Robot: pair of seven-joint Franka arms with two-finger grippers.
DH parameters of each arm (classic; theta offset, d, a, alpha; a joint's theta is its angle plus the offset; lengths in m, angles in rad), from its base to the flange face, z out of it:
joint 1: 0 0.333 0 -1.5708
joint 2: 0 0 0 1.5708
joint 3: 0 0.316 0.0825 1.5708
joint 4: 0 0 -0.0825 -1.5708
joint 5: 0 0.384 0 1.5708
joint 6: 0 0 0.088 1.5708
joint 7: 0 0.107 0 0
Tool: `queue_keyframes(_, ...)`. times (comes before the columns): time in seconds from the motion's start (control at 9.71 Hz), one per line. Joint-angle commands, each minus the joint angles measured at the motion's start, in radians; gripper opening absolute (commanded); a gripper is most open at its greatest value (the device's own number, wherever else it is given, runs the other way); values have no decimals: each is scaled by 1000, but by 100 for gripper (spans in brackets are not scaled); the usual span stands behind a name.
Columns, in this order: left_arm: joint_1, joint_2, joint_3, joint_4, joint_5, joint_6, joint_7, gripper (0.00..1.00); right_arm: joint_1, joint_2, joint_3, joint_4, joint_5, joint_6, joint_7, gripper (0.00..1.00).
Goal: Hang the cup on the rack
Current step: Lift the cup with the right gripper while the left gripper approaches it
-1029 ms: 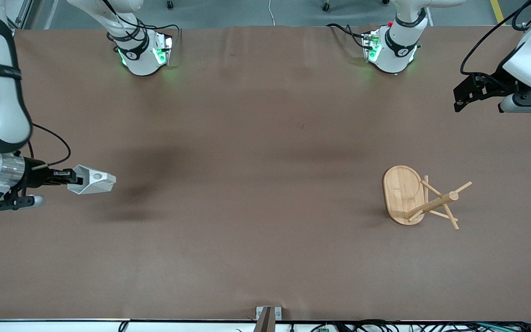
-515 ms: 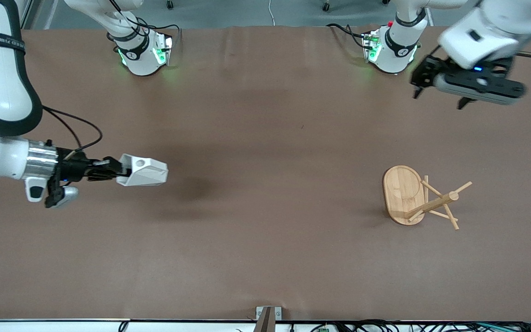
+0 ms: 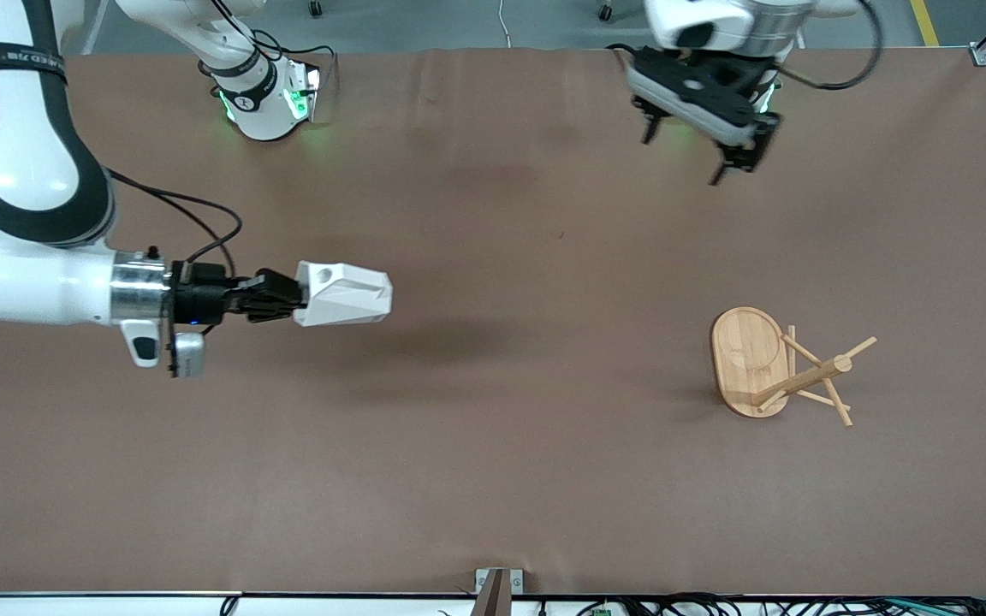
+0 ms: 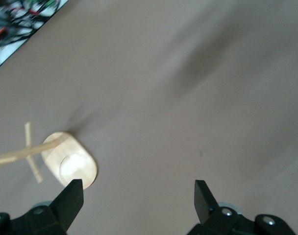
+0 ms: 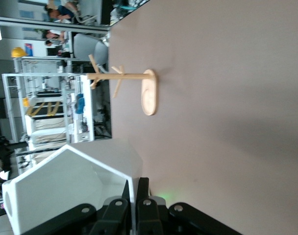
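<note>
The right gripper is pinched on the cup, carrying it in the air over the table toward the middle, mouth turned sideways and handle hole facing up. In the right wrist view the fingers clamp the cup's wall at the rim (one inside, one outside). The cup looks rigid, light and smooth, probably brittle if dropped; a thin-wall pinch could let it swivel, so the handle should be kept steady on approach. The rack stands upright near the left arm's end, well apart from the cup, its pegs thin and likely easy to tip. The left gripper, jaws spread and empty, hangs over the table near its base. The table between cup and rack is bare, edges well off.
</note>
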Motion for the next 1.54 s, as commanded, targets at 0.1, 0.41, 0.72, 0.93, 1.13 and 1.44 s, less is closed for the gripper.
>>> queue_keyframes(0.1,7,103,-94,94,-15,12,115,100,47,11,-7,-20,123,-131,-82,0)
queue_keyframes(0.41,10,152,-105,129,-120,29,248,100,101,51,-7,-23,198,-211,-208,0)
queue_keyframes(0.72,-21,172,-115,125,-151,109,257,100,149,57,-7,-23,287,-211,-208,0)
queue_keyframes(0.93,-44,182,-115,122,-150,126,253,100,176,66,-7,-25,365,-211,-207,0)
queue_keyframes(1.13,-65,187,-116,114,-153,133,241,100,202,68,-7,-25,416,-204,-207,0)
queue_keyframes(1.44,-75,184,-116,106,-147,135,209,100,213,68,-7,-25,433,-208,-172,0)
